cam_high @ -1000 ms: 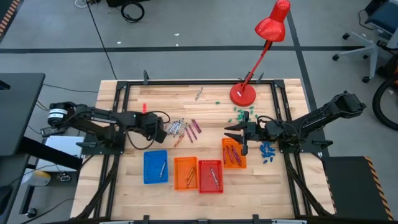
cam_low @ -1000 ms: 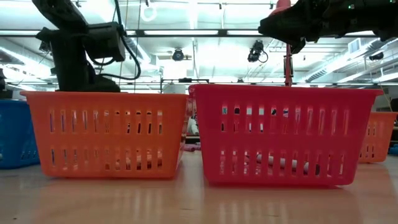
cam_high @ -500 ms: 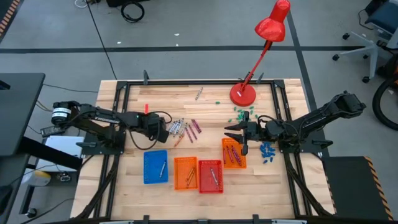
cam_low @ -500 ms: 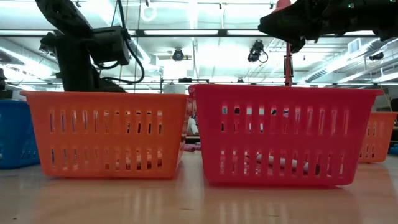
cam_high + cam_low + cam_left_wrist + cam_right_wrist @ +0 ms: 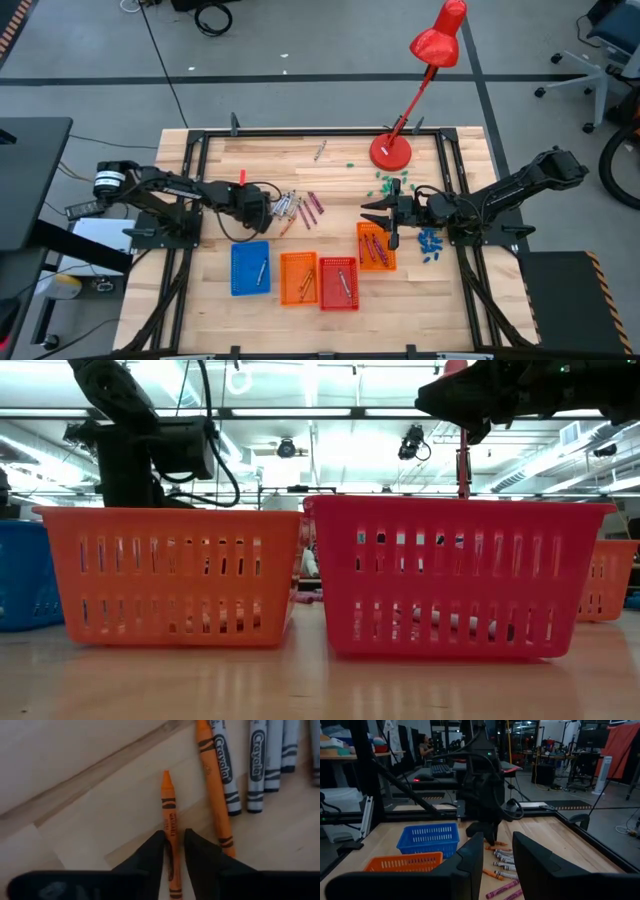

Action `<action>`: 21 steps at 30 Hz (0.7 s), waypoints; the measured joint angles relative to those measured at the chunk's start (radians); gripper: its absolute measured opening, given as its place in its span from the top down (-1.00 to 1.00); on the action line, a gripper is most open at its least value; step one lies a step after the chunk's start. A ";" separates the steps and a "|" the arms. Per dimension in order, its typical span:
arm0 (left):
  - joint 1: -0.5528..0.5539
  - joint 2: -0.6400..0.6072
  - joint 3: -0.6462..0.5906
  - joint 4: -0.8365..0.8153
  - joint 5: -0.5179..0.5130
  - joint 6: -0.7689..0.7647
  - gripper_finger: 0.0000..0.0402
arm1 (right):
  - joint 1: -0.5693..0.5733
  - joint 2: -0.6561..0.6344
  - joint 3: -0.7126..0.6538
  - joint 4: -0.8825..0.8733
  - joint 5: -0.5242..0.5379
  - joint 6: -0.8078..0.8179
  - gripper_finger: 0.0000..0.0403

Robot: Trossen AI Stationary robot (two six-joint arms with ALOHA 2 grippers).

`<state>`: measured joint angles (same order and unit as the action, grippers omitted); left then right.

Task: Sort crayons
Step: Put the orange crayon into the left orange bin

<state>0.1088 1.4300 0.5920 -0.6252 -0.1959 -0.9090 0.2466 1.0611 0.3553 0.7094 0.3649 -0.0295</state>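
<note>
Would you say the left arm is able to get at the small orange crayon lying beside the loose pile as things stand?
Probably yes. The left pincer already straddles the small orange crayon, one finger either side, with bare table on one flank and the longer orange crayon lying apart on the other.

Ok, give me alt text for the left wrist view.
The left gripper has its jaws either side of a small orange crayon on the wooden table. Beside it lie a longer orange crayon and several grey-white crayons.

The wooden tabletop (image 5: 240, 300) is holding loose crayons (image 5: 297, 208); four baskets (image 5: 310, 276); a red lamp (image 5: 391, 151); small blue bits (image 5: 430, 244).
</note>
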 joint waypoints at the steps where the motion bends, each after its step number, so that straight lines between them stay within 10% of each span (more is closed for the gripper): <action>1: -0.001 -0.002 -0.001 -0.004 -0.001 0.012 0.62 | 0.000 0.000 0.000 -0.001 0.000 0.000 0.46; 6: -0.001 -0.003 -0.002 -0.006 -0.001 0.059 0.91 | 0.000 0.000 0.000 -0.002 0.000 0.000 0.46; 21: 0.000 -0.172 0.027 0.001 0.016 0.087 0.85 | 0.000 0.000 0.000 -0.013 0.000 0.000 0.46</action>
<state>0.1085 1.2575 0.6186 -0.6237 -0.1803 -0.8216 0.2466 1.0611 0.3553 0.6960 0.3645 -0.0292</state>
